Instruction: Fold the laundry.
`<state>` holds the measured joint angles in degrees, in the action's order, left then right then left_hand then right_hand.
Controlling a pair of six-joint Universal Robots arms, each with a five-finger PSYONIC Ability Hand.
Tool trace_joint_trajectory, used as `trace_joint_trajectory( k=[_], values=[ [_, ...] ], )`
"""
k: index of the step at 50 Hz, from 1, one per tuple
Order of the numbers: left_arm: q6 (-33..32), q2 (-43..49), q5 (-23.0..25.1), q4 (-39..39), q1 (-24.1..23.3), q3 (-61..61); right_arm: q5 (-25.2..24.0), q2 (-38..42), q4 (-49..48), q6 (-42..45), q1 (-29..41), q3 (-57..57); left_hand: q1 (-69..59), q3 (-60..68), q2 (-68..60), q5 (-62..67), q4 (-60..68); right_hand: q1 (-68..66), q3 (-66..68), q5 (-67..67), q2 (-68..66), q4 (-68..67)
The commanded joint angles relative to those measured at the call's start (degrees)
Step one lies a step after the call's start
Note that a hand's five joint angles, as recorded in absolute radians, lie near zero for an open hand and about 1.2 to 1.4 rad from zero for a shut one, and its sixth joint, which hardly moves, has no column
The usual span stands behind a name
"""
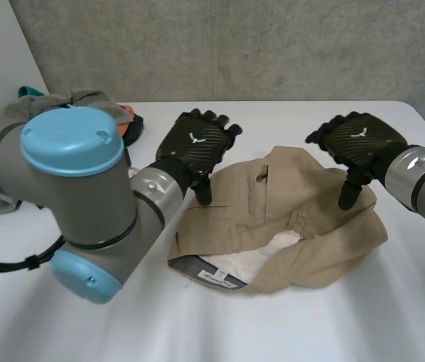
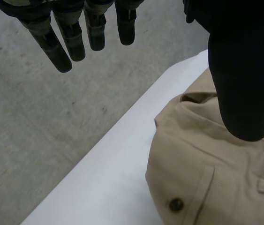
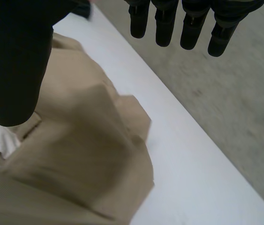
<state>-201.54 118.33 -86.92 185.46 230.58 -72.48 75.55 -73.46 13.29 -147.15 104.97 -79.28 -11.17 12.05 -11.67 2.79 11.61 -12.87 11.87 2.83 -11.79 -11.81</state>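
Left hand (image 1: 197,145) and right hand (image 1: 359,139) both spread open, fingers straight, thumbs pointing down, holding nothing, poised over crumpled tan trousers (image 1: 303,226)

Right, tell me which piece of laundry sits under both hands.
The tan garment, spread mid-table: the left hand and right hand are both open above its far edge. The other clothes, a grey and orange heap, lie behind the left arm.

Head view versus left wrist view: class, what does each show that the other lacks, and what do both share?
The head view adds the right hand, open over the tan trousers, and a clothes pile behind the left arm. The left wrist view adds a pocket button. Both share the left hand, the trousers and the white table.
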Motion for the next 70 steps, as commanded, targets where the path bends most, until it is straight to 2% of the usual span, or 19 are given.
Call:
trace_joint_trajectory(
  k=[1, 10, 16, 23, 26, 27, 29, 30, 31, 37, 43, 51, 56, 62, 64, 65, 66, 67, 70],
  values=[
    [-2.1, 7.7, 6.6, -0.2, -0.1, 10.9, 9.6, -0.2, -0.5, -14.7, -2.9, -1.3, 1.2, -2.1, 1.7, -2.8, -1.6, 2.9, -1.9, -2.8, 1.8, 1.8],
    [-7.5, 23.1, 12.7, -10.3, 0.1, 32.6, 14.0, 0.3, -0.4, -30.3, -4.9, -9.5, 1.2, -2.1, 1.7, -2.8, -1.6, 2.9, -1.9, -2.8, 1.8, 1.8],
    [-15.1, 34.8, 16.4, -20.5, 0.3, 47.0, 13.9, 1.5, -5.9, -33.2, -5.1, -15.5, 1.2, -2.1, 1.7, -2.8, -1.6, 2.9, -1.9, -2.8, 1.8, 1.8],
    [-20.6, 41.8, 16.9, -25.4, 1.1, 56.3, 14.4, 3.7, -9.9, -32.9, -2.4, -17.3, 1.2, -2.1, 1.7, -2.8, -1.6, 2.9, -1.9, -2.8, 1.8, 1.8],
    [-21.5, 43.0, 16.7, -24.9, 0.6, 58.3, 15.1, 4.4, -9.9, -32.8, -1.3, -17.3, -0.3, -0.6, 0.2, -1.3, -0.1, -12.9, 13.9, 12.9, -14.0, -13.9],
    [-21.8, 43.0, 16.6, -24.0, 0.4, 58.6, 15.2, 4.6, -9.9, -32.7, -1.0, -17.1, -19.7, 18.8, -19.2, 18.1, 19.3, -34.9, 35.9, 35.0, -36.0, -36.0],
    [-21.8, 42.9, 16.2, -22.6, 0.2, 58.7, 14.9, 4.6, -10.1, -32.5, -0.8, -16.9, -50.7, 49.8, -50.2, 49.1, 50.2, -60.9, 61.9, 61.0, -62.0, -62.0],
    [-21.8, 42.7, 15.6, -21.7, 0.2, 58.6, 14.8, 4.6, -10.2, -32.2, -0.8, -16.7, -66.7, 65.8, -66.2, 65.1, 66.2, -67.1, 68.1, 67.1, -68.2, -68.1],
    [-21.4, 41.7, 13.6, -19.4, 0.0, 58.4, 14.4, 4.4, -10.6, -31.5, -0.8, -16.0, -68.8, 67.9, -68.3, 67.2, 68.4, -67.1, 68.1, 67.2, -68.2, -68.2],
    [-17.2, 34.1, 1.3, -13.2, 0.1, 53.2, 8.5, 6.0, -16.6, -20.4, -0.7, -7.9, -68.8, 67.9, -68.3, 67.2, 68.4, -67.1, 68.1, 67.2, -68.2, -68.2],
    [-11.0, 18.0, -3.6, -10.2, 1.4, 39.9, 0.0, 10.7, -22.0, -10.7, 2.7, 9.4, -68.8, 67.9, -68.3, 67.2, 68.4, -67.1, 68.1, 67.2, -68.2, -68.2],
    [-4.0, -1.8, -14.3, -5.6, 2.2, 18.6, -6.8, 19.4, -30.2, -14.8, 8.0, 29.4, -68.8, 67.9, -68.3, 67.2, 68.4, -67.1, 68.1, 67.2, -68.2, -68.2],
    [1.8, -7.9, -14.4, -3.1, -0.1, 6.7, -13.3, 24.9, -34.5, -20.1, 10.5, 32.7, -68.8, 67.9, -68.3, 67.2, 68.4, -67.1, 68.1, 67.2, -68.2, -68.2],
    [8.3, -7.0, -15.7, -1.0, -5.0, -2.9, -19.9, 28.1, -37.7, -22.8, 11.3, 27.4, -68.8, 67.9, -68.3, 67.2, 68.4, -67.1, 68.1, 67.2, -68.2, -68.2],
    [10.4, -5.6, -16.9, -1.2, -5.8, -4.2, -20.7, 28.5, -38.1, -22.8, 11.1, 25.5, -68.8, 67.9, -68.3, 67.2, 68.4, -53.9, 54.9, 54.0, -55.0, -55.0],
    [11.3, -4.8, -17.5, -1.2, -6.0, -4.6, -21.0, 28.6, -38.1, -22.8, 11.0, 24.5, -68.8, 67.9, -68.3, 67.2, 68.4, -41.3, 42.3, 41.4, -42.4, -42.4],
    [13.6, -3.3, -18.5, -2.0, -6.6, -4.9, -21.1, 28.8, -37.7, -22.7, 10.7, 22.8, -68.8, 67.9, -68.3, 67.2, 68.4, -16.4, 17.4, 16.4, -17.5, -17.5],
    [14.7, -2.6, -19.0, -2.6, -6.9, -5.0, -20.9, 28.7, -37.3, -22.6, 10.5, 21.8, -68.7, 67.8, -68.2, 67.1, 68.2, -7.7, 8.7, 7.7, -8.7, -8.7],
    [18.1, -0.8, -20.2, -6.6, -7.9, -4.6, -18.7, 27.7, -34.0, -21.9, 10.0, 19.2, -54.6, 53.7, -54.1, 53.0, 54.2, -1.2, 2.2, 1.2, -2.3, -2.2]
  ],
)
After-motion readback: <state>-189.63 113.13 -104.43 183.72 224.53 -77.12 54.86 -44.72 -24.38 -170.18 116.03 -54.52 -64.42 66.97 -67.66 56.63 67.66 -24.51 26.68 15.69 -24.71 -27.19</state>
